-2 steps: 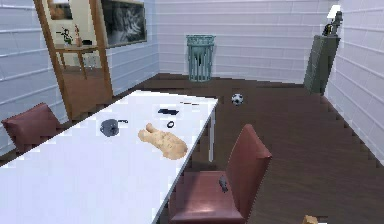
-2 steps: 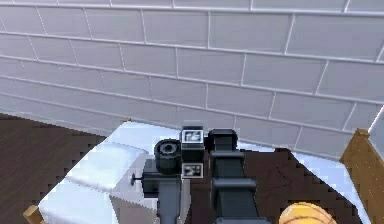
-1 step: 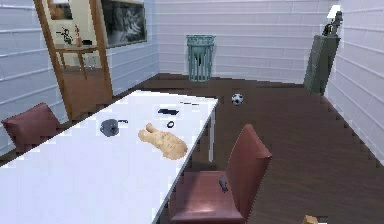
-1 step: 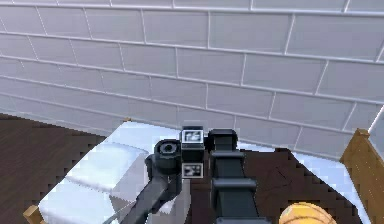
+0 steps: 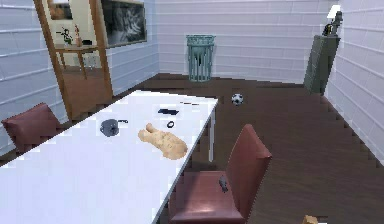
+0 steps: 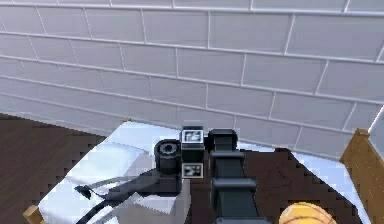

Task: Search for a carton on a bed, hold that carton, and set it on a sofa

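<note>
White plank walls (image 5: 250,30) close the room over a dark wood floor (image 5: 290,130); a long white table (image 5: 90,165) runs down the forward view's left, with one dark red chair (image 5: 225,180) at its right side and another (image 5: 35,125) at its left; a wood-framed doorway opens in the left wall beside a dark-framed pane (image 5: 125,22), window or picture; a teal bin (image 5: 200,57) and a grey cabinet (image 5: 322,62) stand at the far end; in the arm side view, a pale brick wall (image 6: 200,60) rises behind a bed (image 6: 300,175) with a white pillow (image 6: 105,165).
</note>
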